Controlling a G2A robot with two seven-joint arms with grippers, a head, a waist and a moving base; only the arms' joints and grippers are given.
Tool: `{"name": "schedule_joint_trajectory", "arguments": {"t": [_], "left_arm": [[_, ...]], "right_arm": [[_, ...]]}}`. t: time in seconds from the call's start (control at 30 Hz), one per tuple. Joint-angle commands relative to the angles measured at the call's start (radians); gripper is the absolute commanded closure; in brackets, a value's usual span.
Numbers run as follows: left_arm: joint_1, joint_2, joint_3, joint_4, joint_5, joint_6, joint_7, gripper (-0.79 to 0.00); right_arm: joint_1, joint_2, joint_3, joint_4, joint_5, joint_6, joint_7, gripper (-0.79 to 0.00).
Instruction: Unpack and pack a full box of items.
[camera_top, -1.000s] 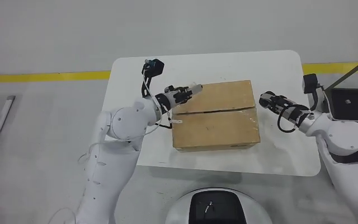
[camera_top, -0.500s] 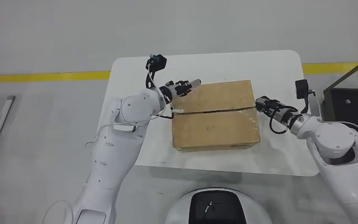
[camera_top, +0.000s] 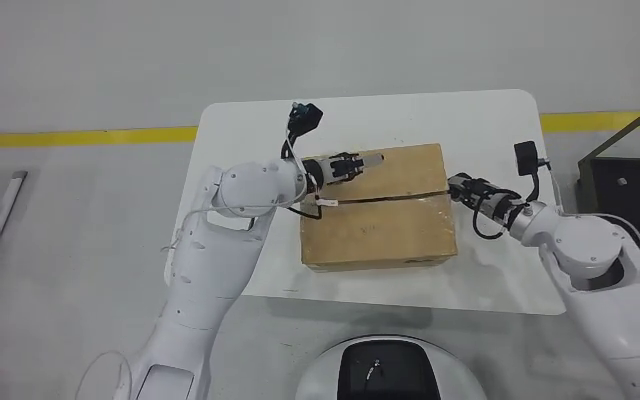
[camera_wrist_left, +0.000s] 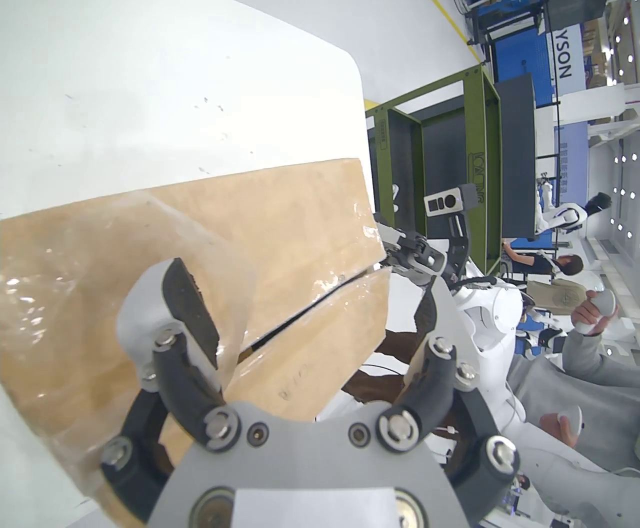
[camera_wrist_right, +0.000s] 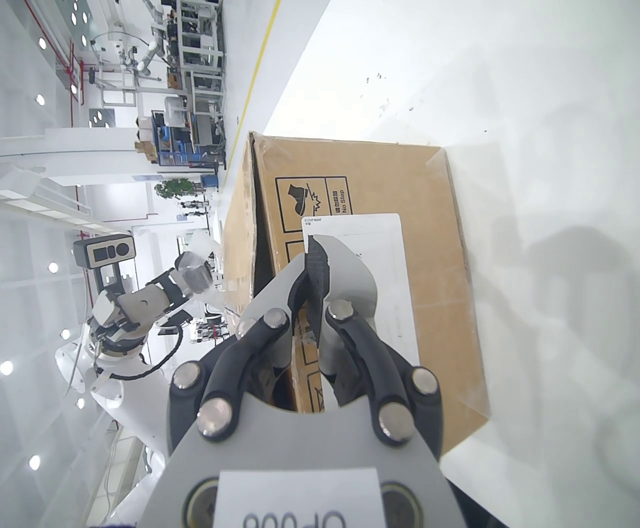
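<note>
Box (camera_top: 385, 215) tan brown, plain top. Label (camera_wrist_right: 392, 280) on box end white, black symbols (camera_wrist_right: 312, 200) beside it. Table (camera_top: 500, 130) under box white. Floor stripe (camera_top: 90, 136) beyond box yellow.

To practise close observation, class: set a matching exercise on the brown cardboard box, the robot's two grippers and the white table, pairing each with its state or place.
Things: 1 brown cardboard box; 2 left gripper; 3 right gripper; 4 white rounded table.
States: A shut, at the box's labelled end; B open, above the box's top; C top flaps closed, seam showing; D bears the box.
Pairs: 1-C, 2-B, 3-A, 4-D.
</note>
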Motion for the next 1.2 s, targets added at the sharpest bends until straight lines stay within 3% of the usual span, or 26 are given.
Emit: {"name": "schedule_joint_trajectory", "arguments": {"t": [0.0, 0.33, 0.87, 1.17], "left_arm": [[-0.002, -0.002, 0.005, -0.007, -0.023, 0.003, -0.014, -0.785], [-0.039, -0.028, 0.114, -0.016, -0.075, -0.012, -0.027, -0.785], [-0.203, -0.124, 0.330, 0.121, -0.176, -0.076, 0.006, -0.785], [-0.253, -0.161, 0.367, 0.143, -0.202, -0.090, 0.036, -0.785]], "right_arm": [[0.004, 0.000, -0.003, 0.002, 0.000, 0.001, 0.001, 0.000], [0.007, 0.003, 0.008, 0.001, 0.010, -0.002, 0.001, 0.000], [-0.114, 0.016, 0.129, -0.053, 0.059, -0.028, -0.023, 0.000], [-0.155, 0.020, 0.163, -0.084, 0.077, -0.050, -0.026, 0.000]]}}
